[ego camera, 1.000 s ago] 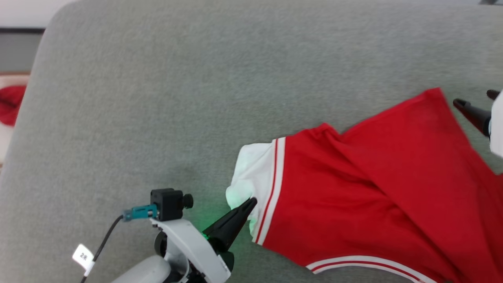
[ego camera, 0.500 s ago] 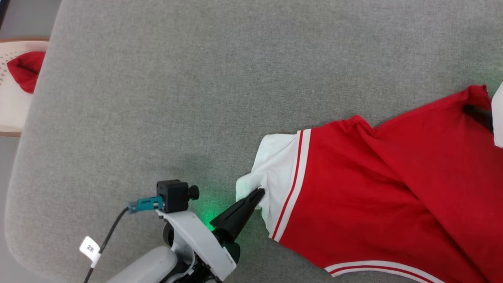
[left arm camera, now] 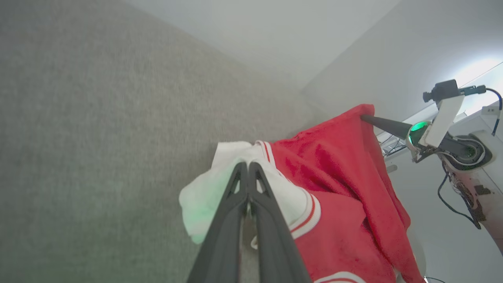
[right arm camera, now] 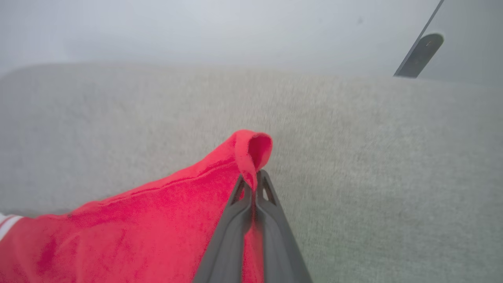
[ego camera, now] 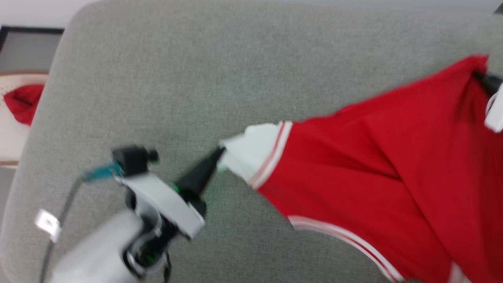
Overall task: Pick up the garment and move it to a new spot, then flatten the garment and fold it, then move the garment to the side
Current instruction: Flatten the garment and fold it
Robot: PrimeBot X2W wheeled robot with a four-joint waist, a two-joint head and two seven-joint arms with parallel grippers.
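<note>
Left gripper: my left gripper reaches up and to the right from the lower left of the head view. Its two dark fingers are pressed together, and they pinch the white sleeve.
White sleeve: the white sleeve bunches around my left fingertips. In the left wrist view cloth spills to both sides of the closed fingers, and its near edge is tinted green.
Striped trim: the red-white striped trim lies just beyond the pinch, between the sleeve and the red body.
Garment: the garment runs from my left fingertips across to my right ones and takes up the right half of the head view. Its red body sags in folds between the two grips. I cannot tell whether its lower part touches the surface below.
Red corner: the red corner curls over my right fingertips in a small loop.
Right gripper: my right gripper has its fingers closed on that corner, with cloth caught between them. In the left wrist view it meets the garment's far upper edge.
Grey fabric surface: the grey fabric surface spreads beneath and beyond the garment.
Red cloth lump: the red cloth lump lies past the surface's left edge on something pale, well apart from the garment.
</note>
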